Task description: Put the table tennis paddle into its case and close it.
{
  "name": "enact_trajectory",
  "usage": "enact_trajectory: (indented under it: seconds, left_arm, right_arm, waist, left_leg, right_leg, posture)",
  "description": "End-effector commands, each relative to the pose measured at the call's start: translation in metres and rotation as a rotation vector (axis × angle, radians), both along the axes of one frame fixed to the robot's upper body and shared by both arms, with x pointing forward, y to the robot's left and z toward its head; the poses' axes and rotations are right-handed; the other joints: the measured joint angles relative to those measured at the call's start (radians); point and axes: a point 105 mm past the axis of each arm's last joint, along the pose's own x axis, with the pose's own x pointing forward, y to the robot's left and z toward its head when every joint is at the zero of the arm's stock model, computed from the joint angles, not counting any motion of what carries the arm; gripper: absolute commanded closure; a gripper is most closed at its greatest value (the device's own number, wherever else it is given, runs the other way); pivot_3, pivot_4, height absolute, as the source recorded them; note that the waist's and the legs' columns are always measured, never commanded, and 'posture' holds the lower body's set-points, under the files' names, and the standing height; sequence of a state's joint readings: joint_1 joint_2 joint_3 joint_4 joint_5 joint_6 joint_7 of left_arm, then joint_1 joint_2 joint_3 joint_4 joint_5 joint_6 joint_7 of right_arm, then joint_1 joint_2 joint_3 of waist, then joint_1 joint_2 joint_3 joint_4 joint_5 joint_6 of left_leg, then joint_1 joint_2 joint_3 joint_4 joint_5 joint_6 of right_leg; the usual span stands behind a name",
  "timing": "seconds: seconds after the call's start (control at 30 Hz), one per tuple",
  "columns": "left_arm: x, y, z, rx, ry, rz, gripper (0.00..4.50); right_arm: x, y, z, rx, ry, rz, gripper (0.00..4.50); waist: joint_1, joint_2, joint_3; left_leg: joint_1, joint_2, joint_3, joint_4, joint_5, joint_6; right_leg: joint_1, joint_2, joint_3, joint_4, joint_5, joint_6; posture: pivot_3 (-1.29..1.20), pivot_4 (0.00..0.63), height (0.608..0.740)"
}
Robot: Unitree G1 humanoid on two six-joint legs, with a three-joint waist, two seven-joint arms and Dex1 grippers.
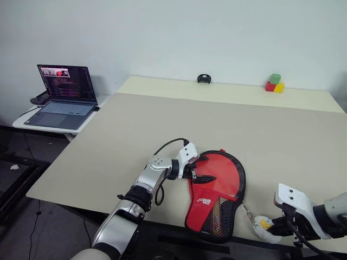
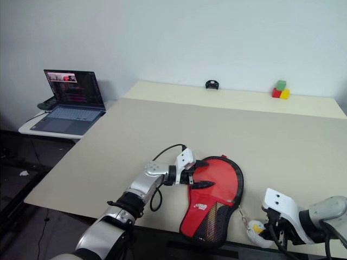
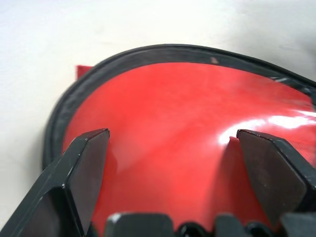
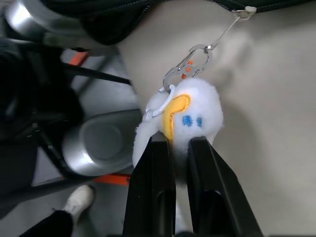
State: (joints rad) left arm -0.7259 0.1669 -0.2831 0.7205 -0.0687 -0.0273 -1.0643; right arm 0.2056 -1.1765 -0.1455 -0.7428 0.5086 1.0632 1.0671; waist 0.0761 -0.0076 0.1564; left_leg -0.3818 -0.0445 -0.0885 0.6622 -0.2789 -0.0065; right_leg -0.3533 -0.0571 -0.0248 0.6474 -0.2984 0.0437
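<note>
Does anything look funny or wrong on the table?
Yes. The right gripper is pinching a little white plush duck charm, which hangs over the table's near edge, clipped by a cord to the case. The red table tennis paddle lies in the case, under its cover.

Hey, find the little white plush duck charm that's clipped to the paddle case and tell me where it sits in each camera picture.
Left eye view: white plush charm at the table's near edge, lower right, beside the case.
Right eye view: charm lower right, same spot.
Left wrist view: not in it.
Right wrist view: charm at centre, pinched by the right gripper.
Shared landmark: the metal clip and its thin cord running to the case.
</note>
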Motion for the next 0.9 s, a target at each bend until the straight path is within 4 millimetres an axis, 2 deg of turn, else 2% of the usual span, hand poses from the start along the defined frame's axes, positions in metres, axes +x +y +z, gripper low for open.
enact_trajectory:
  seconds: [0.03, 0.2, 0.33, 0.53, 0.63, 0.67, 0.8, 0.9]
  left_arm:
    - [-0.007, 0.009, -0.037, 0.115, 0.097, 0.027, 0.0]
    - [-0.008, 0.006, -0.037, 0.111, 0.095, 0.022, 0.0]
    - [-0.008, 0.004, -0.036, 0.106, 0.093, 0.021, 0.0]
    - [-0.009, 0.001, -0.036, 0.098, 0.092, 0.02, 0.0]
    - [-0.009, -0.001, -0.036, 0.097, 0.091, 0.019, 0.0]
    - [-0.009, -0.002, -0.036, 0.095, 0.09, 0.016, 0.0]
    - [-0.009, -0.006, -0.032, 0.076, 0.081, 0.011, 0.0]
    - [-0.008, -0.004, -0.02, 0.034, 0.063, 0.003, 0.0]
  right_arm:
    - [-0.025, 0.018, -0.007, 0.073, 0.135, 0.073, 4.5]
    - [-0.012, 0.021, -0.013, 0.084, 0.088, 0.022, 4.5]
    - [-0.001, 0.017, -0.006, 0.091, 0.072, -0.04, 4.5]
    - [0.009, 0.012, 0.005, 0.086, 0.043, -0.089, 2.45]
    - [0.008, 0.011, 0.011, 0.089, 0.036, -0.079, 1.46]
    - [0.008, 0.012, 0.015, 0.101, 0.026, -0.072, 1.46]
    - [0.031, 0.016, 0.045, 0.222, -0.086, -0.089, 1.46]
    - [0.066, 0.006, 0.069, 0.282, -0.231, -0.153, 1.46]
  waist:
    - [0.001, 0.0, 0.0]
    - [0.001, -0.001, 0.0]
    - [-0.002, -0.002, -0.003]
    - [-0.002, -0.001, -0.004]
    - [-0.002, -0.001, -0.004]
    - [-0.002, -0.001, -0.004]
    - [-0.005, -0.002, -0.003]
    - [-0.008, -0.003, -0.003]
  left_leg:
    - [0.0, 0.0, 0.0, 0.0, -0.001, 0.0]
    - [0.0, -0.001, 0.0, 0.0, -0.002, 0.0]
    - [0.001, -0.001, 0.0, 0.0, -0.003, 0.001]
    - [0.002, -0.001, 0.0, 0.001, -0.003, 0.001]
    - [0.002, -0.001, 0.0, 0.001, -0.003, 0.001]
    - [0.002, -0.001, 0.0, 0.001, -0.003, 0.001]
    - [0.002, -0.001, 0.001, 0.001, -0.003, 0.001]
    - [0.002, -0.001, 0.001, 0.002, -0.003, 0.002]
  right_leg:
    - [0.001, 0.0, 0.0, -0.001, 0.0, 0.001]
    - [0.001, -0.002, 0.0, -0.002, -0.002, 0.002]
    - [0.002, -0.002, 0.0, -0.001, -0.002, 0.002]
    - [0.002, -0.002, 0.0, -0.001, -0.001, 0.002]
    - [0.002, -0.002, 0.0, -0.001, -0.001, 0.002]
    - [0.002, -0.002, 0.0, -0.001, -0.001, 0.003]
    - [0.002, -0.002, 0.001, 0.0, -0.001, 0.003]
    - [0.002, -0.002, 0.001, 0.0, 0.0, 0.004]
  posture:
    - [0.0, 0.15, 0.74]
    - [0.0, 0.15, 0.74]
    - [0.0, 0.15, 0.74]
    - [0.0, 0.15, 0.74]
    - [0.0, 0.15, 0.74]
    - [0.0, 0.15, 0.74]
    - [0.0, 0.15, 0.74]
    - [0.0, 0.15, 0.74]
